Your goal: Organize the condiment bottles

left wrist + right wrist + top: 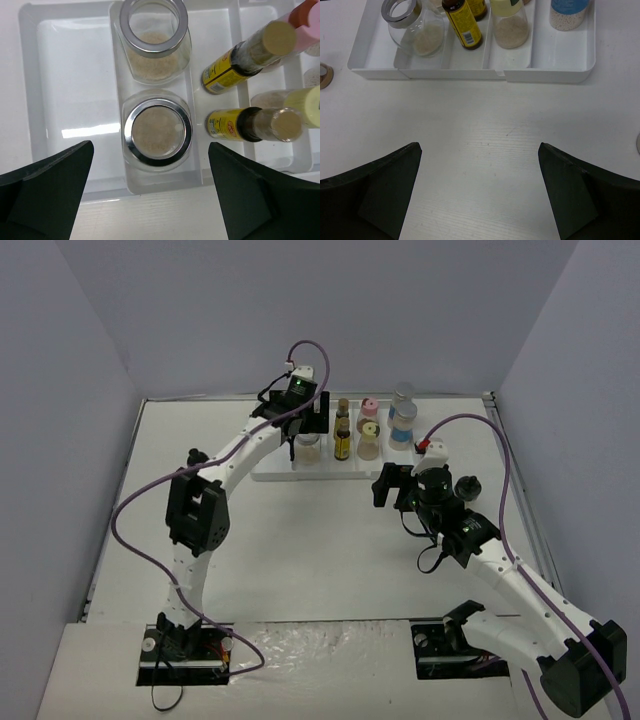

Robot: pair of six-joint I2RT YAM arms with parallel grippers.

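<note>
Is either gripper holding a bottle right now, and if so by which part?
Nothing is held. The left gripper stands open above a powder jar in the tray, fingers clear of it; the right gripper is open over the table.

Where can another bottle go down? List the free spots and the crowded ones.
Free: the leftmost compartment of the white tray, left of the two clear jars; the rightmost compartment's near end, in front of the blue-labelled bottle; the table before the tray. Crowded: the compartments holding the jars and the amber bottles.
</note>
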